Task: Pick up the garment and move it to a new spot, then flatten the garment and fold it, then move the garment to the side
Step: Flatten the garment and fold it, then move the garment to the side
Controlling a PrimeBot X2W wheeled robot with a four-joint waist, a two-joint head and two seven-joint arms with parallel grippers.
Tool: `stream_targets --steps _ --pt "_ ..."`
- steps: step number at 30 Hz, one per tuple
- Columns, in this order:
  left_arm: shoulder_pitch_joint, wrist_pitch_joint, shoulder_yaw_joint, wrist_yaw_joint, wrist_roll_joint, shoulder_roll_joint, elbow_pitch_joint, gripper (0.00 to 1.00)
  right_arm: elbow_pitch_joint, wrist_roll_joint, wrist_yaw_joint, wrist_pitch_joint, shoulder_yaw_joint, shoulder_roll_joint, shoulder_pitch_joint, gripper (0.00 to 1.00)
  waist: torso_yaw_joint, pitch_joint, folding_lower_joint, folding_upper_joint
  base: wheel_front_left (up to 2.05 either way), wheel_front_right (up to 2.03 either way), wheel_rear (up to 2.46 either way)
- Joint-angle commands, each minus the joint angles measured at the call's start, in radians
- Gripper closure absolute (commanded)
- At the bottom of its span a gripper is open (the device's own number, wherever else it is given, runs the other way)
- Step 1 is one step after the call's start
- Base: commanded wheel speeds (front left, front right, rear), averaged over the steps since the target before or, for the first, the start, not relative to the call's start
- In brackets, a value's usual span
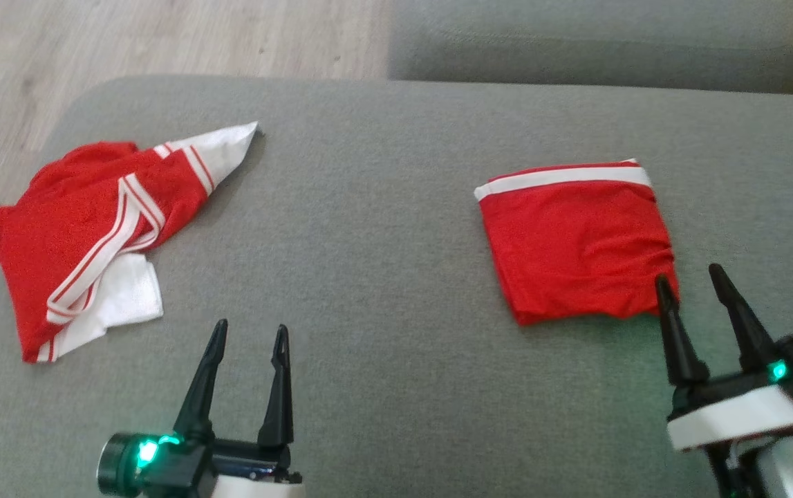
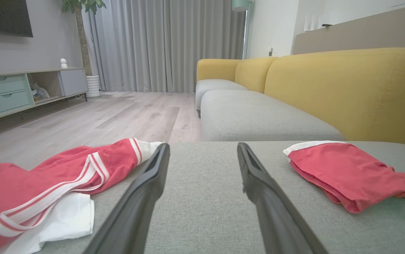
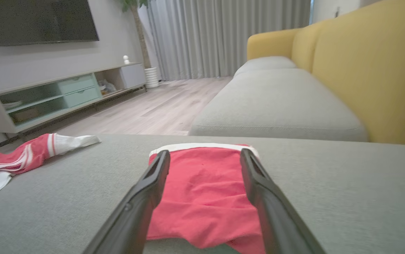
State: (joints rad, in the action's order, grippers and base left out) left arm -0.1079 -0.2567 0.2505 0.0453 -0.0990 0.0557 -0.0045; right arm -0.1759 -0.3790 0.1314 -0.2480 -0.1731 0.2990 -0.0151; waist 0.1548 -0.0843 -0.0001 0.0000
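Note:
A folded red garment [image 1: 576,242] with a white waistband lies flat on the right of the grey cushion [image 1: 368,228]; it also appears as the garment [image 2: 350,173] and the garment [image 3: 202,197]. My right gripper [image 1: 690,273] stands open at its near right corner, fingers apart, with the cloth lying loose ahead of them and not gripped. My left gripper [image 1: 251,325] is open over bare cushion at the lower left, holding nothing.
A crumpled red-and-white garment [image 1: 92,228] lies at the cushion's left edge. A second grey cushion [image 1: 596,38] and a yellow sofa back [image 2: 347,91] lie beyond. Wooden floor [image 1: 161,34] runs along the far left, with a TV cabinet [image 3: 57,98].

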Motion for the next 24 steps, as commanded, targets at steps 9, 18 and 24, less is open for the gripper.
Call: stream_targets --steps 9,18,24 --pt "-0.030 -0.005 -0.062 0.001 0.027 -0.005 0.007 0.00 0.096 0.334 -0.001 -0.013 0.065 -0.181 0.136 0.00 -0.076 0.094 0.0001 0.0000 0.00 0.00 0.00" --pt "-0.057 -0.005 -0.096 0.011 0.002 -0.005 0.051 0.00 0.073 0.326 -0.001 -0.014 0.040 -0.215 0.171 0.00 -0.119 0.121 0.0001 0.0000 0.00 0.00 0.00" --pt "-0.056 -0.005 -0.104 0.011 -0.001 -0.005 0.075 0.00 0.055 0.316 -0.001 -0.014 0.038 -0.214 0.169 0.00 -0.133 0.128 0.0001 0.0000 0.00 0.00 0.00"
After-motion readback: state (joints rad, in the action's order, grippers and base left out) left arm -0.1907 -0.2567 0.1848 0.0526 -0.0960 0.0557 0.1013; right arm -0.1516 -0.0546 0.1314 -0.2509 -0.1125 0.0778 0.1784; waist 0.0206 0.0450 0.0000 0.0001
